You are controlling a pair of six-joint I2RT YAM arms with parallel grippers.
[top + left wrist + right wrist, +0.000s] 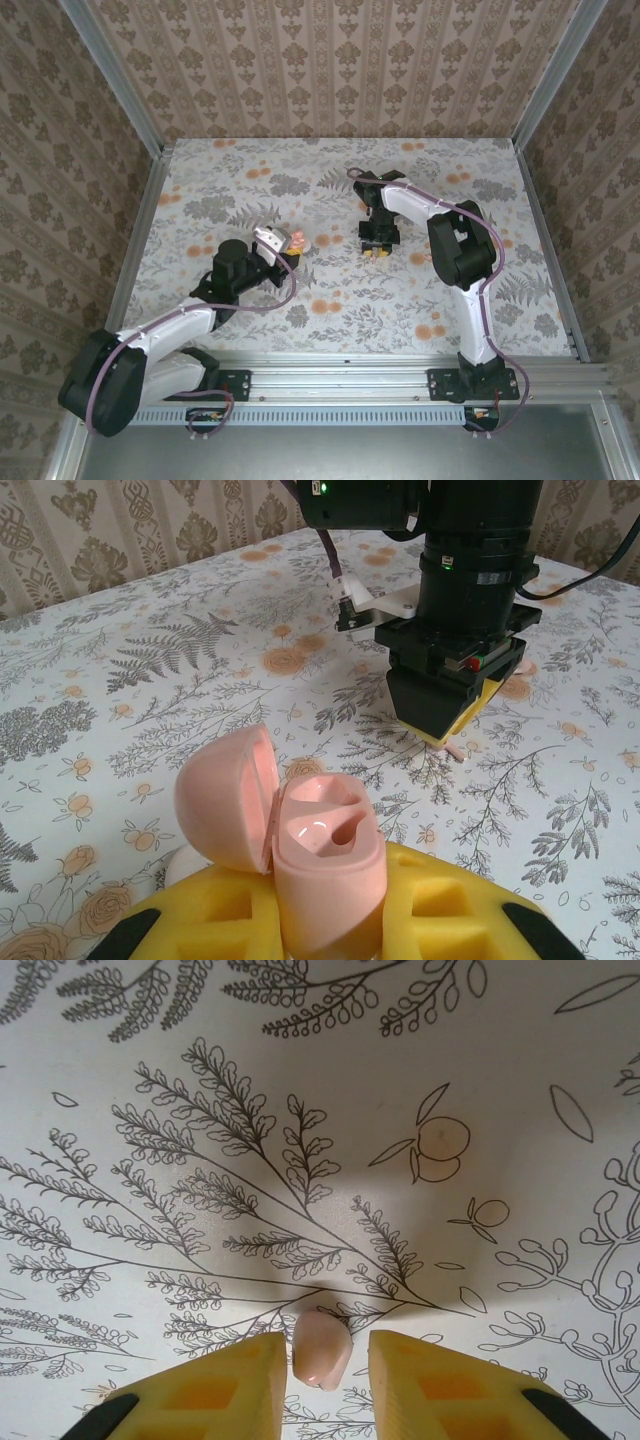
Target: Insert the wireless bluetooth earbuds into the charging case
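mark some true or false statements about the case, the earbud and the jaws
1. The case has its lid open. True.
2. The left jaws are shut on the case. True.
3. The earbud sits inside the case. False: it lies on the table, between the right jaws.
4. The right jaws are raised well above the table. False: they point down at the tabletop, one on either side of the earbud.

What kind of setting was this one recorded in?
Likely a purpose-built robot test booth, not a home: an aluminium frame, wallpaper-print panel walls, and a floral-covered table.
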